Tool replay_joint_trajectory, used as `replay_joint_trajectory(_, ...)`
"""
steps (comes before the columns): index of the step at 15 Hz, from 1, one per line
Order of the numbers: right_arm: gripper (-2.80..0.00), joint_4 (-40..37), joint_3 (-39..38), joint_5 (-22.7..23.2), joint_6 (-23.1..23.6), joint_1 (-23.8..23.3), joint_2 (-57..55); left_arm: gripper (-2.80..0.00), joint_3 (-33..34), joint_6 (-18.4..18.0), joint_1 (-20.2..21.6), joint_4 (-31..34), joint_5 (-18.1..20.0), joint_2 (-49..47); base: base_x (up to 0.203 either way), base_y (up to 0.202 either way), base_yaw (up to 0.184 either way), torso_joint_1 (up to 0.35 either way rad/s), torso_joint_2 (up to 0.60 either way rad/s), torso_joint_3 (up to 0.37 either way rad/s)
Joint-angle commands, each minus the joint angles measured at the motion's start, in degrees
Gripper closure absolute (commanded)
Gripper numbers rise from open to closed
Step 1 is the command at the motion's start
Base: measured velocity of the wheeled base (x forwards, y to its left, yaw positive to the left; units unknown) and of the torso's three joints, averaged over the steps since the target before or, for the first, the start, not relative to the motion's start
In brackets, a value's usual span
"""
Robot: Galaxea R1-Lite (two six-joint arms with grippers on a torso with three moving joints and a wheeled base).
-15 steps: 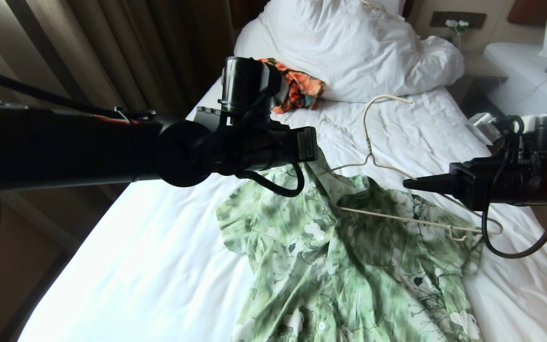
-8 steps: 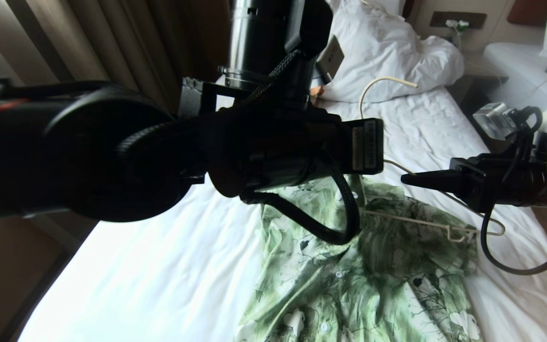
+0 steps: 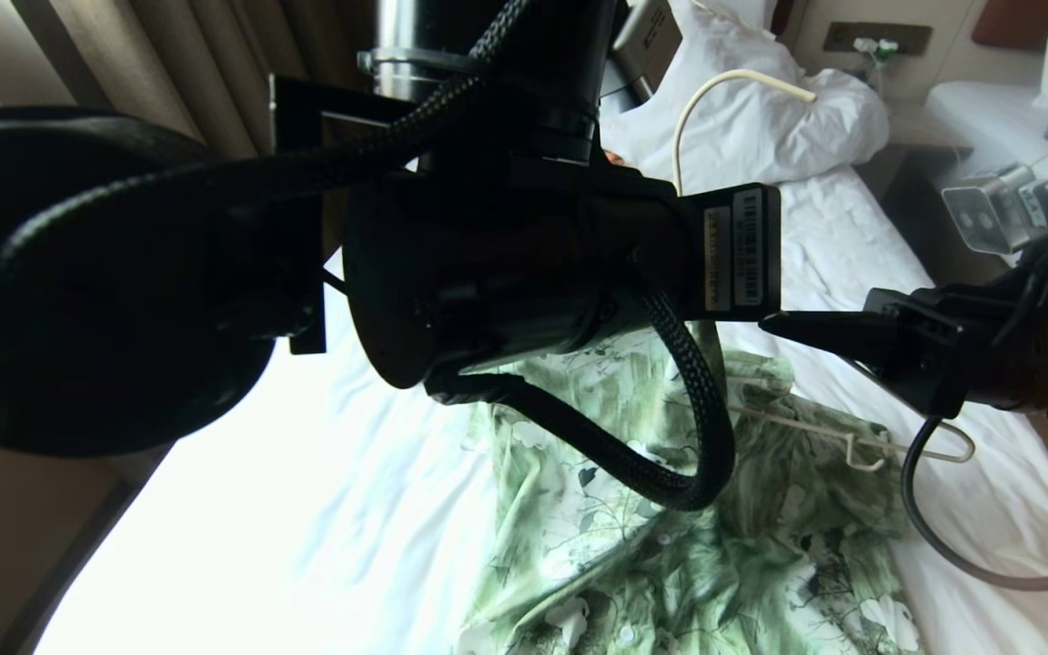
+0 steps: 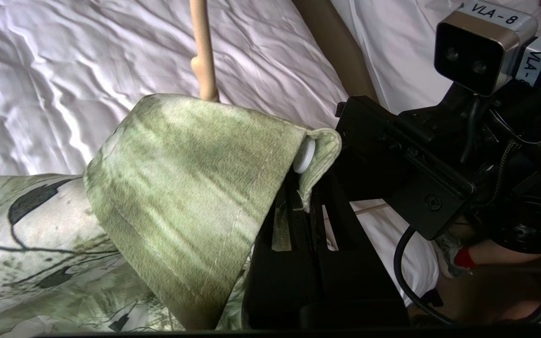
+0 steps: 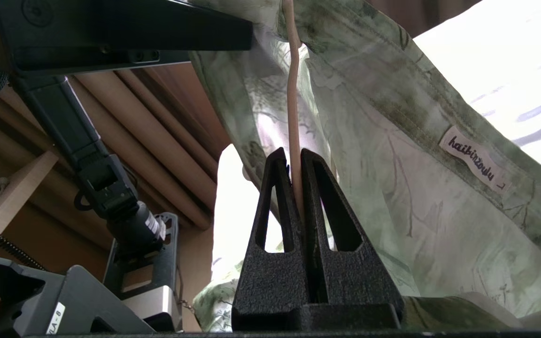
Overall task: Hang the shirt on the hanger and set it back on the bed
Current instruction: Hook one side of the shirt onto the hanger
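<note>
The green flowered shirt (image 3: 670, 555) lies on the bed (image 3: 242, 546) with its collar end lifted. My left gripper (image 4: 298, 199) is shut on the shirt (image 4: 181, 188) at its collar edge, beside a white button (image 4: 304, 156); in the head view my left arm hides those fingers. The cream wire hanger (image 3: 715, 91) stands tilted, hook up over the pillow, its lower bar (image 3: 815, 428) across the shirt. My right gripper (image 3: 765, 323) comes in from the right and is shut on the hanger wire (image 5: 293, 94) at its tips (image 5: 294, 157), inside the shirt's neck near the label (image 5: 475, 159).
My left arm (image 3: 506, 255) fills the upper left of the head view. A bunched white duvet and pillow (image 3: 760, 127) lie at the bed's head. Brown curtains (image 3: 169, 55) hang left; a second white bed (image 3: 997, 127) stands at the right.
My left arm has risen toward the camera, lifting the shirt's collar off the sheet. The hanger's hook has gone up with my right gripper, which rolled. The orange garment is now hidden.
</note>
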State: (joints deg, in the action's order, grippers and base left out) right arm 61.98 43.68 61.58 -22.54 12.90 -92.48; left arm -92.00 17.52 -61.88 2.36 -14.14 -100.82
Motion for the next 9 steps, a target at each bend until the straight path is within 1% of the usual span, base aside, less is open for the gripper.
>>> replay_joint_trajectory(1, 0.0, 0.9, -1.0, -0.2, -0.2, 1.8, -0.6, 0.0, 0.5, 0.2, -0.2, 0.0, 0.0, 0.5, 0.0, 0.0, 0.0, 0.0, 0.0, 0.0)
replay_joint_trajectory(3, 0.0, 0.9, -1.0, -1.2, -0.2, 2.3, -0.9, 0.0, 1.4, 0.5, -2.2, 0.0, -0.1, 1.6, 0.0, 0.0, 0.0, 0.0, 0.0, 0.0)
replay_joint_trajectory(5, 0.0, 0.9, -1.0, -1.3, -0.2, 2.2, -1.4, 0.0, 4.1, 1.1, -4.7, -1.0, -0.1, 3.2, 0.0, 0.0, 0.0, 0.0, 0.0, 0.0)
replay_joint_trajectory(8, 0.0, 2.7, -1.0, -1.3, -0.2, 2.2, -3.3, 0.0, 7.1, 1.0, -5.4, -3.3, -0.2, 2.8, 0.0, 0.0, 0.0, 0.0, 0.0, 0.0)
replay_joint_trajectory(9, 0.0, 3.7, -1.2, -1.3, -0.2, 2.3, -4.1, -2.8, 8.1, 1.0, -5.4, -3.9, -0.1, 2.3, 0.0, 0.0, 0.0, 0.0, 0.0, 0.0)
